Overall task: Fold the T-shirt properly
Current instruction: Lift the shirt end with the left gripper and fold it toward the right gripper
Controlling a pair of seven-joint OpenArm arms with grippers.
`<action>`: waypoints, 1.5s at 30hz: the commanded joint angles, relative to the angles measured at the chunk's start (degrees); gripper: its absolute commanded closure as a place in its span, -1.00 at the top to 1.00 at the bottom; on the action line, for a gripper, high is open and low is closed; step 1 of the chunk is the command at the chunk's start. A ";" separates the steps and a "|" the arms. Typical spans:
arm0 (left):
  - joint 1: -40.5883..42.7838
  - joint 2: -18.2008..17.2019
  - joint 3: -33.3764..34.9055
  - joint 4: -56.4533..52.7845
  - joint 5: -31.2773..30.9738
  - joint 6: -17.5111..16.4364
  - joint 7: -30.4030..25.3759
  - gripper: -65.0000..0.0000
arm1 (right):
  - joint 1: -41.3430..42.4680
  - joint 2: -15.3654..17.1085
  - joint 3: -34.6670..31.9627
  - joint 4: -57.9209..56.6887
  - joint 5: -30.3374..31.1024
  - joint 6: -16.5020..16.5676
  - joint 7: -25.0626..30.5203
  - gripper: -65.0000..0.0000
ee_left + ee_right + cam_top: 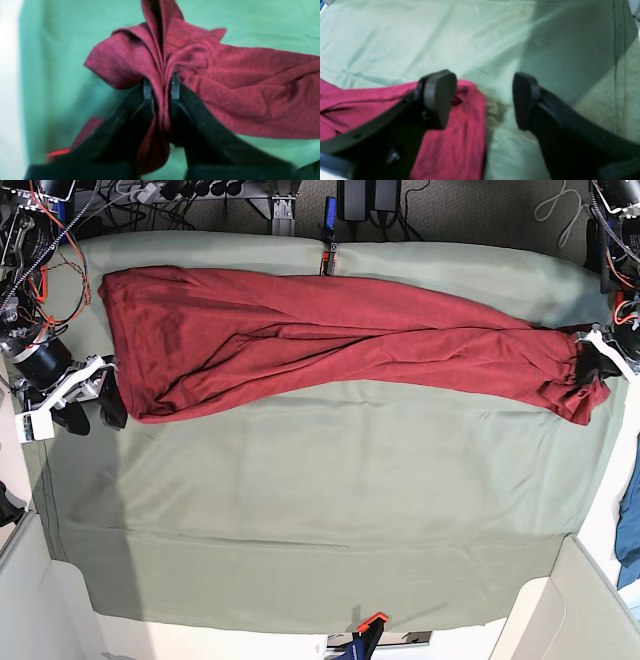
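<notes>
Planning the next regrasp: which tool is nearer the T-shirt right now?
Left. The left tool is shut on a bunched end of the T-shirt. The right tool hangs open over the opposite end's corner, gripping nothing.

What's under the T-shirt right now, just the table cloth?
Around the T-shirt, only the green table cloth shows, and the shirt lies spread across it. Whatever sits beneath the red fabric itself is covered, so unseen.
</notes>
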 commanded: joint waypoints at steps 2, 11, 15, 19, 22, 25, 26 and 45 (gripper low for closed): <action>-0.44 -3.13 -0.55 0.81 -0.48 -0.30 -1.44 -1.00 | 0.79 0.66 0.33 0.90 1.07 0.02 1.49 0.18; 2.69 -0.92 5.20 13.35 -10.97 -0.30 5.01 -1.00 | 0.79 0.63 0.33 0.90 1.09 0.02 1.51 0.18; 3.02 1.66 15.56 21.68 -9.60 -0.30 6.40 -1.00 | 0.76 0.63 0.33 0.90 1.07 0.02 1.49 0.18; 2.99 4.68 23.65 24.06 -6.21 -0.30 5.46 -1.00 | 0.74 0.66 0.33 0.90 1.03 0.02 1.44 0.18; 2.71 7.23 27.34 24.06 -4.24 -0.30 4.79 -1.00 | 0.76 0.66 0.33 0.90 0.90 0.02 1.27 0.18; 2.40 9.46 29.35 24.06 -3.63 -0.30 4.07 -1.00 | 0.79 0.63 0.33 0.90 1.05 0.02 1.46 0.18; 2.40 10.01 29.81 24.06 -3.63 -0.30 3.91 -1.00 | 0.79 0.63 0.33 0.90 1.05 0.02 1.46 0.18; 1.64 13.14 33.35 24.06 -9.25 -0.30 4.20 -1.00 | 0.76 0.63 0.33 0.74 1.05 0.02 1.49 0.18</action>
